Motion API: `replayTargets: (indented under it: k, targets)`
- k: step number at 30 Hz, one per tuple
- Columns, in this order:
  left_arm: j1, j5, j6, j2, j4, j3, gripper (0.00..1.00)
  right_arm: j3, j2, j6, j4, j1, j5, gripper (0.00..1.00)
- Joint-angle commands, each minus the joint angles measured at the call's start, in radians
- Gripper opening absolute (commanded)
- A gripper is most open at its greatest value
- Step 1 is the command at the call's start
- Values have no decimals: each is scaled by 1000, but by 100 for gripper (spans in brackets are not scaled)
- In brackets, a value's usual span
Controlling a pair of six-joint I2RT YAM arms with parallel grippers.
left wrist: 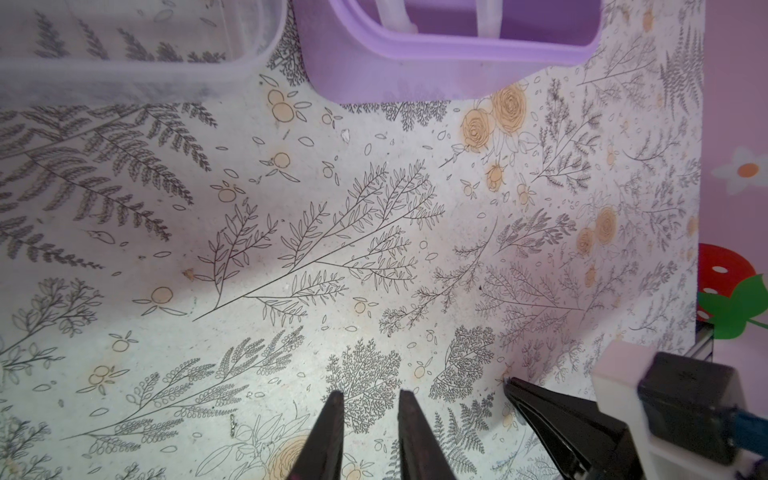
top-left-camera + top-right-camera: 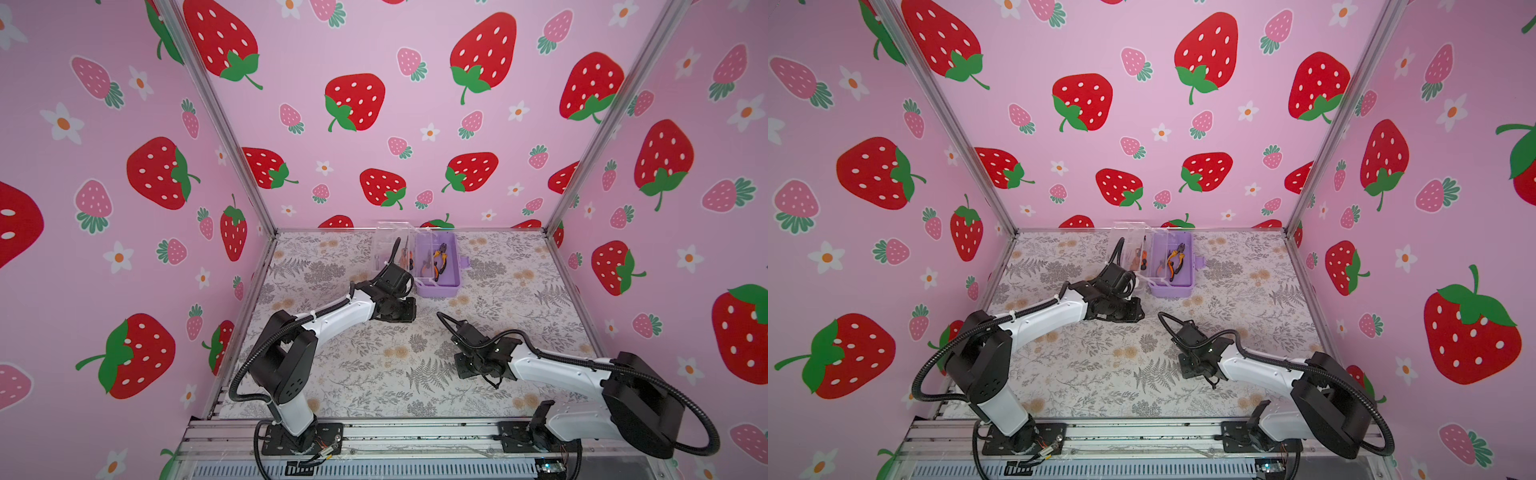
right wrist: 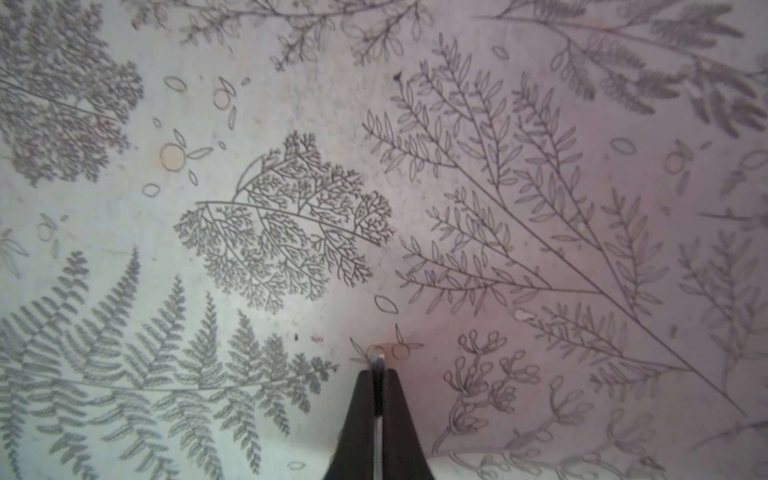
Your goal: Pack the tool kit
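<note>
The lilac tool kit box (image 2: pixel 451 286) (image 2: pixel 1185 289) stands open at the back of the table, its clear lid (image 2: pixel 388 241) (image 2: pixel 1129 237) swung out to its left. Orange-handled pliers (image 2: pixel 440 259) (image 2: pixel 1173 262) lie inside, and the screwdrivers (image 2: pixel 407 257) (image 2: pixel 1142 253) lie by the hinge. My left gripper (image 2: pixel 399 311) (image 1: pixel 372 399) hovers just in front of the box (image 1: pixel 415 70), jaws a little apart with nothing between them. My right gripper (image 2: pixel 467 370) (image 3: pixel 377 374) points down at mid-table, shut on a small metal bit (image 3: pixel 377 354) whose tip pokes out.
The floral table mat (image 2: pixel 374 374) runs to the strawberry-print walls (image 2: pixel 374 104) on three sides. A metal rail (image 2: pixel 415 432) with both arm bases lines the front edge. In the left wrist view the right gripper (image 1: pixel 561 419) shows close beside the left one.
</note>
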Motion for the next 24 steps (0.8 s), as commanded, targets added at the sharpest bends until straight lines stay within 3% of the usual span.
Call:
replayTargets:
  k: [1,10,14,24]
  targets:
    - [5,10,0,-6,-6,-4,27,-18,78,-24,21,-25,-38,0]
    - [4,17,1,-13,-12,-7,27,96,110,-8,214,-143,-167,0]
    - [-8,88,-10,-40,98,-84,28,111,149,5,284,-208,-278,0]
    - [-173,140,-6,25,240,-113,34,101,229,61,438,-263,-460,0]
